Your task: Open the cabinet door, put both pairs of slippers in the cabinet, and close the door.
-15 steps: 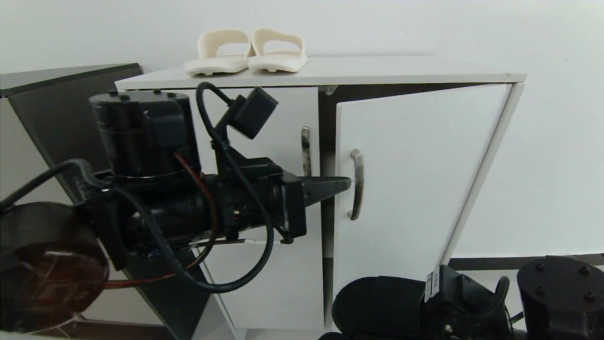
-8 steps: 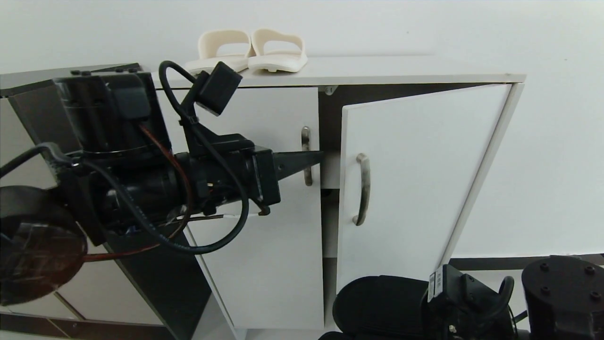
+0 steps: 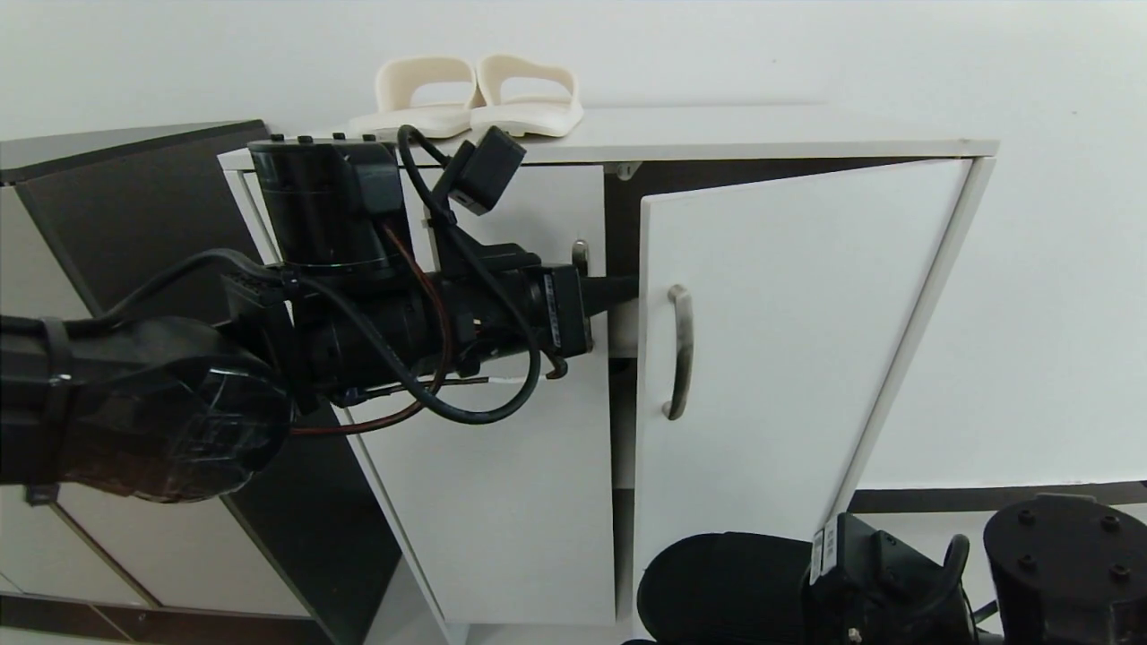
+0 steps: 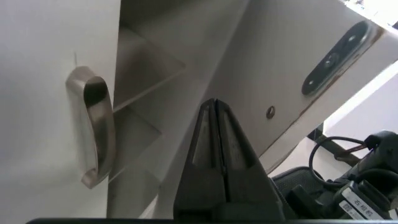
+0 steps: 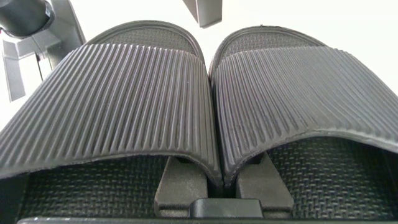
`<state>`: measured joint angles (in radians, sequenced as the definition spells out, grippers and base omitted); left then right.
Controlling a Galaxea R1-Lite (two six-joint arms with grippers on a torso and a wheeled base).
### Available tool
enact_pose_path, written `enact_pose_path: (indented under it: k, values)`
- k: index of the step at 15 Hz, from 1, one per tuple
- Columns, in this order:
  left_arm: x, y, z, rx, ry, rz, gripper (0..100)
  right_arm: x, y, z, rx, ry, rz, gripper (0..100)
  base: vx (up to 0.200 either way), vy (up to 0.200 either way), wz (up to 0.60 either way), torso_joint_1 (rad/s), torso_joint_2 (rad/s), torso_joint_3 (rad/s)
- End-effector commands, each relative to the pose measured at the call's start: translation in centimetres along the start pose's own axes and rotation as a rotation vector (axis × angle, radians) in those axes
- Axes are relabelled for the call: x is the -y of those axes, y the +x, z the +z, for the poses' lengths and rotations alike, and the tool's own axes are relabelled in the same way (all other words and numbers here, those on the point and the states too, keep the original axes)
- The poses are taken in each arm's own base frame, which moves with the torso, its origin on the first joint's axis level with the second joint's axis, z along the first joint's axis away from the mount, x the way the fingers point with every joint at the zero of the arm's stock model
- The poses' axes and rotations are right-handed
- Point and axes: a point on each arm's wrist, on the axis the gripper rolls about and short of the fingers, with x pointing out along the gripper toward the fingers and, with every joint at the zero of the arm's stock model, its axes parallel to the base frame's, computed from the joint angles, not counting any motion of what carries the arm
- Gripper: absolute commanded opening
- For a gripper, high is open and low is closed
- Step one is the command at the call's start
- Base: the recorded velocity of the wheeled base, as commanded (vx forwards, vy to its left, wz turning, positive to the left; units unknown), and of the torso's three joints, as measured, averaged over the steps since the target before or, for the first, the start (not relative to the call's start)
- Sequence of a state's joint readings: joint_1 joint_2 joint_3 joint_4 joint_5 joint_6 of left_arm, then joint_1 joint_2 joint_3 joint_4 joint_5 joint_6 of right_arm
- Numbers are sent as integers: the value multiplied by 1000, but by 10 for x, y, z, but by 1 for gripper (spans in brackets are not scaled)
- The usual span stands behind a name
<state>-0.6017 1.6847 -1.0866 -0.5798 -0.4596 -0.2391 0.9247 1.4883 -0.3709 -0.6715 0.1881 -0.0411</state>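
The left tool's [image 4: 216, 109] tip is hidden behind the edge of the right door [image 3: 789, 340] in the head view. The wrist view shows its fingers pressed together on nothing, inside the gap between the doors. The cabinet [image 3: 762, 134] interior is mostly concealed; one shelf edge shows. The black slippers [image 5: 143, 93] are cut off at the head view's lower edge, low before the ajar right door. The right tool [image 5: 222, 186] is clamped on their adjoining inner walls. The arm partly covers the left door [image 3: 502, 502] and its curved metal handle [image 4: 93, 134]. A dark unit [image 3: 116, 197] stands beside the cabinet. The cream slippers [image 3: 470, 97], smooth and moulded, sit on top. The black pair has ribbed straps and textured footbeds.
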Motion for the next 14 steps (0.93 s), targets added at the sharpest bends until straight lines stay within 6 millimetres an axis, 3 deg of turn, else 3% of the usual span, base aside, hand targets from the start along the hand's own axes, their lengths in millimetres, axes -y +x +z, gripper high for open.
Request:
enact_pose_path:
  k: [1, 5, 8, 10, 12, 14]
  values:
    - [-2, 5, -3, -9, -6, -3, 0, 0, 0, -2, -6, 1, 1, 0, 0, 0, 0, 0, 0, 0]
    - [-3, 13, 0, 1, -30, -10, 0, -1, 3, -10, -44, 0, 9, 0, 0, 0, 0, 0, 0, 0]
    - [2, 20, 0, -1, -37, -35, 0, -9, 1, -19, -79, -11, 44, 0, -200, 0, 0, 7, 2, 2]
    - [22, 32, -10, -29, -37, -99, 0, -16, -4, -19, -67, -26, 68, 0, -200, 0, 0, 0, 5, 9]
    - [53, 30, -18, -58, -33, -185, 0, -24, -10, -20, -53, -45, 102, 0, -200, 0, 0, 5, 2, 0]
    - [59, 34, -21, -59, -27, -208, 0, -32, -13, -21, -49, -64, 142, 0, -200, 0, 0, 0, 2, 2]
